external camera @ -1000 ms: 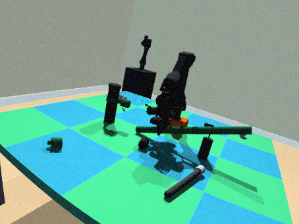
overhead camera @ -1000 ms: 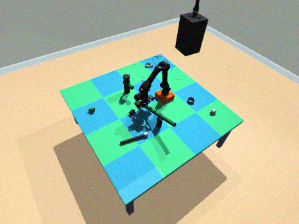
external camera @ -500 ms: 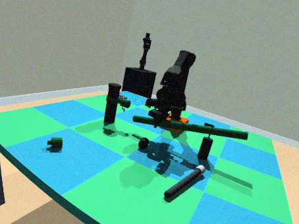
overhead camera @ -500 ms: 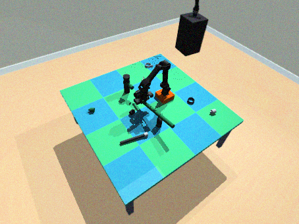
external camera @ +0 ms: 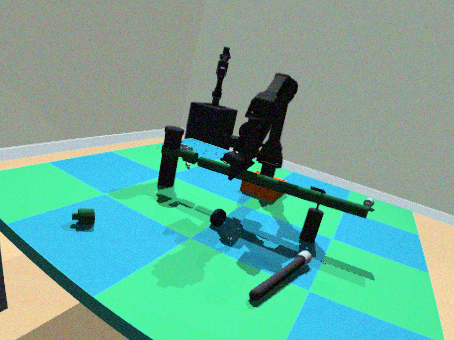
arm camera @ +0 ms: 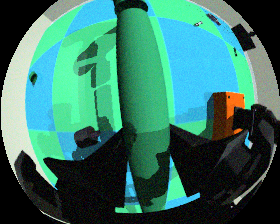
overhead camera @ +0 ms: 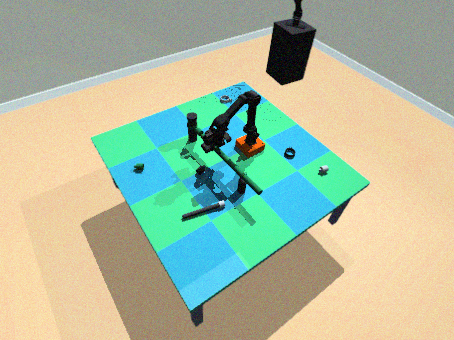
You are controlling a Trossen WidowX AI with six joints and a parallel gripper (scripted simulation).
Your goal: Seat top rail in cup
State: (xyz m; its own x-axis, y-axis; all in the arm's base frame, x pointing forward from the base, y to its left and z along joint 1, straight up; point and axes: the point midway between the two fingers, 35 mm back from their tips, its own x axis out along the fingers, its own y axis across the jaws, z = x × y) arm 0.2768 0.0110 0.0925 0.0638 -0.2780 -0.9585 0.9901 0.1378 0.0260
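The green rail [overhead camera: 240, 171] [external camera: 300, 190] [arm camera: 145, 75] runs through the loop cap [external camera: 318, 191] on the small post [external camera: 311, 225] [overhead camera: 242, 186]. In the exterior view it slopes down to the right. My gripper [overhead camera: 214, 147] [external camera: 235, 171] [arm camera: 144, 128] is shut on the rail, nearer its cut end. The dark green rail-end cup [external camera: 187, 155] [overhead camera: 199, 131] sticks out from the big post [external camera: 167, 172] [overhead camera: 192, 132], on the band below the post cap [external camera: 173, 129]. The cut end is close at the cup's mouth, about in line; whether it touches is unclear. In the wrist view a dark rim [arm camera: 131, 6] shows at the rail's far end.
The orange arm base [overhead camera: 250, 145] [external camera: 262, 186] is behind the rail. A dark bar [overhead camera: 200, 211] [external camera: 277, 279] with a white end lies in front of the small post. A round black piece [external camera: 217, 217] lies under the rail. A green fitting [overhead camera: 139, 167] [external camera: 85, 216] lies left; a black ring [overhead camera: 290, 156] lies right.
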